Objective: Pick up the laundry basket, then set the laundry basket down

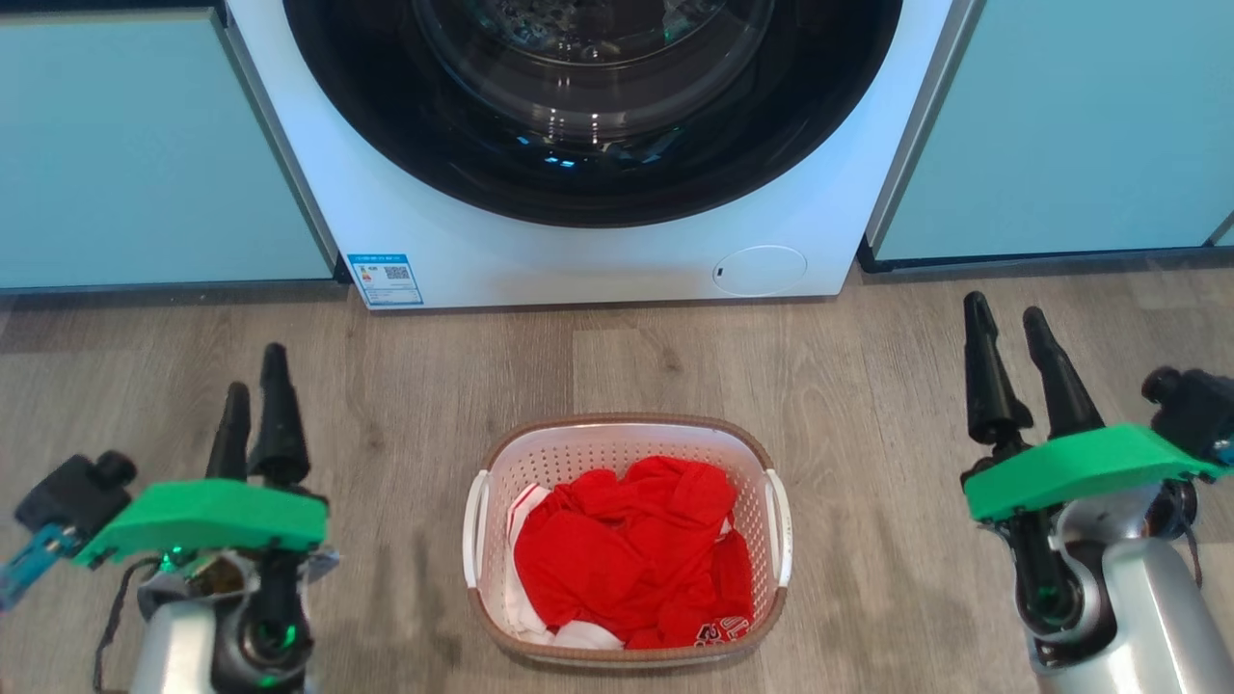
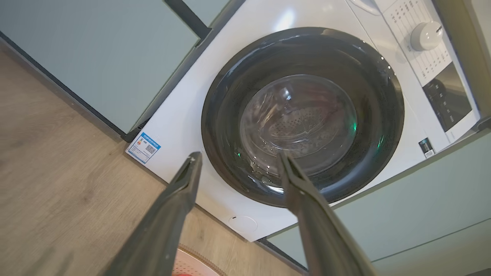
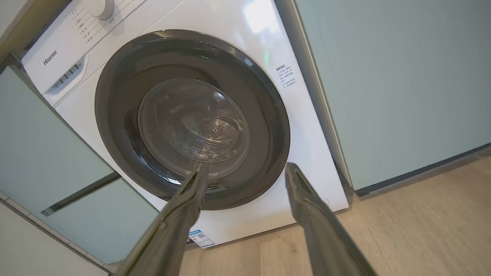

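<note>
In the head view, the laundry basket (image 1: pixel 588 451) was seen standing on the wood-look floor (image 1: pixel 868 386), in front of the washing machine (image 1: pixel 578 260) and apart from it, between the 2 arms. White perforated walls, a brown woven-look rim and base, and 2 white side handles were shown. Crumpled red garments (image 1: pixel 627 549) over some white cloth were piled inside, so the inner bottom was hidden; white print on 1 red piece at the near edge could not be read. The left end effector (image 1: pixel 254 368) was held at lower left and the right end effector (image 1: pixel 1005 306) at lower right, both well apart from the basket. The machine's door was cut off at the top.

In the left wrist view, the left end effector's 2 fingers were spread wide with nothing between them, against the dark round door. A sliver of the basket's rim (image 2: pixel 195 260) was caught at the bottom edge.

In the right wrist view, the right end effector's fingers were likewise parted and empty. The control dial (image 3: pixel 100 7) was cut off at the top edge.
</note>
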Robot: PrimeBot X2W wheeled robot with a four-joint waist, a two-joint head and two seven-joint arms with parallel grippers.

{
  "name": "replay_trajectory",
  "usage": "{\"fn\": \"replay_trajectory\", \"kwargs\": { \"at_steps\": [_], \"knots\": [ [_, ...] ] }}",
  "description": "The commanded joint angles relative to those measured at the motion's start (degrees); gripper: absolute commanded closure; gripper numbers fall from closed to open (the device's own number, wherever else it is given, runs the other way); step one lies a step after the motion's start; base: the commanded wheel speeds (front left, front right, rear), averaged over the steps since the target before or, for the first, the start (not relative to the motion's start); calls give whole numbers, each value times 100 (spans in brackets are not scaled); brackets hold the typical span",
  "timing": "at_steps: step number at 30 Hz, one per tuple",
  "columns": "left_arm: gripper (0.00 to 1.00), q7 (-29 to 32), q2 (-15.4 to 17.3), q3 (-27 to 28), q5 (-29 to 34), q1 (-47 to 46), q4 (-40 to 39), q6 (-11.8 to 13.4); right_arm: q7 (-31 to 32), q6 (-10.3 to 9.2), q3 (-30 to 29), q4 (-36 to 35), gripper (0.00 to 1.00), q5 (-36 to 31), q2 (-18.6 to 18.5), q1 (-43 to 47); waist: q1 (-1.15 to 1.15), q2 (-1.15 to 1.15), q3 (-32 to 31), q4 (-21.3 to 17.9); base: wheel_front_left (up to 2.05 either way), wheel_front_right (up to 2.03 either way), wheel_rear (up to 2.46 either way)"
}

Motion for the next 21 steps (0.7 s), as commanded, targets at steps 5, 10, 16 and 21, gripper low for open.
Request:
{"fn": "replay_trajectory", "kwargs": {
  "at_steps": [5,10,16,21],
  "knots": [
    [0,-158,95,-496,1326,-393,-541,318,-165,24,264,-375,0,-849,-169,-358,0,0,28,-15,0,0,0],
    [0,-243,428,-1238,2064,-490,-533,1029,-250,26,398,-454,0,-1385,-213,-391,0,0,43,-28,0,0,0],
    [0,-345,946,-2345,2654,-742,-207,2025,-352,28,548,-262,0,-1940,-200,-298,0,0,25,-43,0,0,0],
    [0,-430,1248,-3171,2977,-1030,121,2626,-437,29,630,-181,0,-2269,-177,-277,0,0,14,-55,0,0,0]
  ]
}}
